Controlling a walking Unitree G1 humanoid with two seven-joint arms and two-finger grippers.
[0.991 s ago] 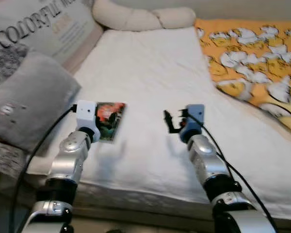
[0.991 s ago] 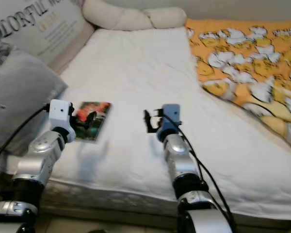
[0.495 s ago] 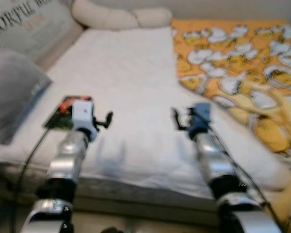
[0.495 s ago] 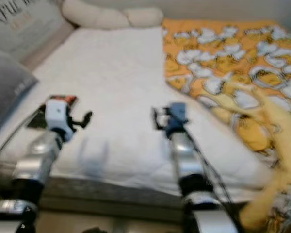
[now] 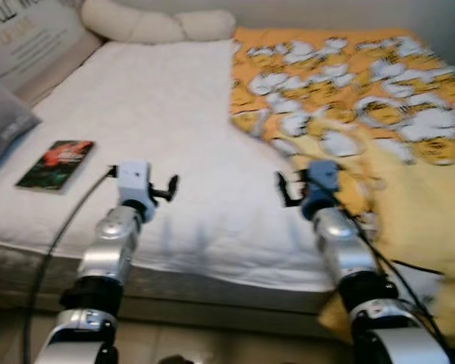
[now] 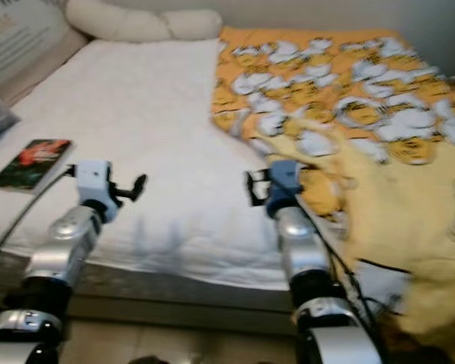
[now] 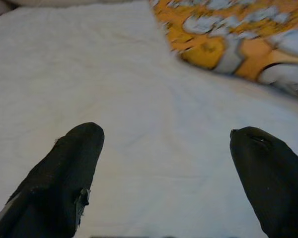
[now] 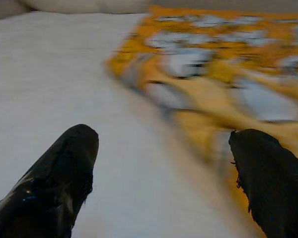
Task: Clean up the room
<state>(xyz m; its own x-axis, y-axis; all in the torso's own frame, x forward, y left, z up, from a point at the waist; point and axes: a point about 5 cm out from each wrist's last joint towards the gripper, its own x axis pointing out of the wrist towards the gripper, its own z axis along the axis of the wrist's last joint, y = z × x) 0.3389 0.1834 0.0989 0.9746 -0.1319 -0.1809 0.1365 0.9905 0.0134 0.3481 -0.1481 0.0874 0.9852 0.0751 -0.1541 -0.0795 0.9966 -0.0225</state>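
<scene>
An orange blanket point(image 5: 349, 91) with white duck prints covers the right half of the bed and spills over its near right corner. A book point(image 5: 55, 164) with a red and green cover lies on the white mattress point(image 5: 152, 98) near its left edge. My left gripper point(image 5: 169, 188) hovers over the mattress front, open, holding nothing. My right gripper point(image 5: 282, 189) hangs beside the blanket's crumpled edge, open and empty. In the left wrist view both black fingers point(image 7: 64, 178) frame bare sheet. The right wrist view has its fingers point(image 8: 54, 178) spread toward the blanket point(image 8: 208, 74).
A long cream pillow point(image 5: 155, 24) lies at the head of the bed. A printed cushion point(image 5: 26, 42) and a grey cushion point(image 5: 0, 125) sit at the far left. The bed's front edge point(image 5: 212, 292) runs just below my arms, floor beneath it.
The camera has swung right: the book and cushions slid to the left and much more of the orange blanket came into view. Both grippers stay open.
</scene>
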